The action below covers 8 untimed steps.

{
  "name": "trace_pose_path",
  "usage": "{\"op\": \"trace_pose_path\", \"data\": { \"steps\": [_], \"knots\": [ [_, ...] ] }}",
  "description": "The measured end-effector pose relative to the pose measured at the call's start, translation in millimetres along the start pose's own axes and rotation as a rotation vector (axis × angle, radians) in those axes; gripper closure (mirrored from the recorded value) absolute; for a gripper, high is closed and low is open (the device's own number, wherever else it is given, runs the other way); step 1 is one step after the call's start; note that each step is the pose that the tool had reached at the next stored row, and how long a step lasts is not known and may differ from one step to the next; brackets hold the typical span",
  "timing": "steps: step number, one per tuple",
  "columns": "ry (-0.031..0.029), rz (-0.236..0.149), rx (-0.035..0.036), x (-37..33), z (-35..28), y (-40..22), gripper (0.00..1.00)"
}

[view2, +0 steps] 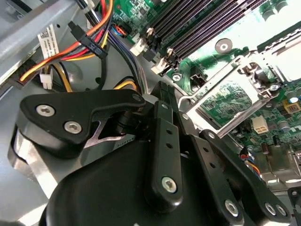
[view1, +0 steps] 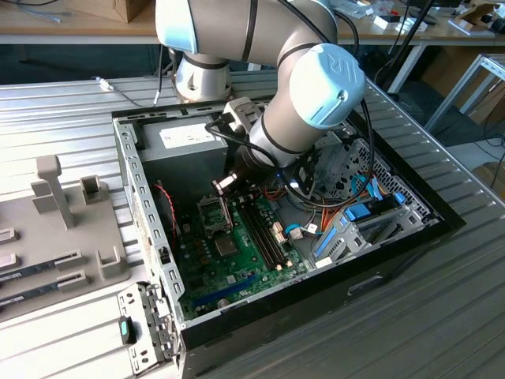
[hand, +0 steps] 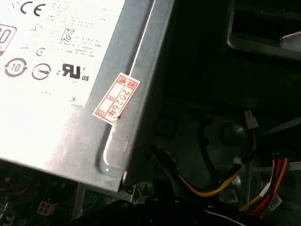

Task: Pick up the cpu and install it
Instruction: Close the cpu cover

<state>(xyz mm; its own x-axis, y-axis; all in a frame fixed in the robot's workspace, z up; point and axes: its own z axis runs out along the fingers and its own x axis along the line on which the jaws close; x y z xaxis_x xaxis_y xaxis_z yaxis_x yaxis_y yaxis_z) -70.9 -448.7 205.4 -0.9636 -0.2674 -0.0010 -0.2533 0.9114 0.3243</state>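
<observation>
— One relation is being watched: the empty tip of the claw (view1: 229, 178) is seen, just above the open socket (view1: 215, 215).
— And the claw's state?
— It is judged to be shut on nothing.
— Which way is the socket?
— It is found below the claw, slightly toward the exterior view's left, beside the memory slots (view1: 262, 230). In the second wrist view, its raised frame (view2: 221, 106) is seen just past the claw.

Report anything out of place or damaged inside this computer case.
Nothing looks damaged or spilled. The silvery metal retention frame of the processor socket stands hinged open over the green motherboard, which suits the install, not a fault.
</observation>
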Motion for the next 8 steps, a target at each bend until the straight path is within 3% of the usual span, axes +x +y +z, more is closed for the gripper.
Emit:
{"op": "trace_pose_path", "data": {
  "steps": [1, 8],
  "knots": [
    [0.0094, -0.026, 0.0004, 0.1, 0.2, -0.1, 0.89],
    [0.0546, -0.159, 0.0001, -1.8, 1.7, -1.2, 0.89]
  ]
}}
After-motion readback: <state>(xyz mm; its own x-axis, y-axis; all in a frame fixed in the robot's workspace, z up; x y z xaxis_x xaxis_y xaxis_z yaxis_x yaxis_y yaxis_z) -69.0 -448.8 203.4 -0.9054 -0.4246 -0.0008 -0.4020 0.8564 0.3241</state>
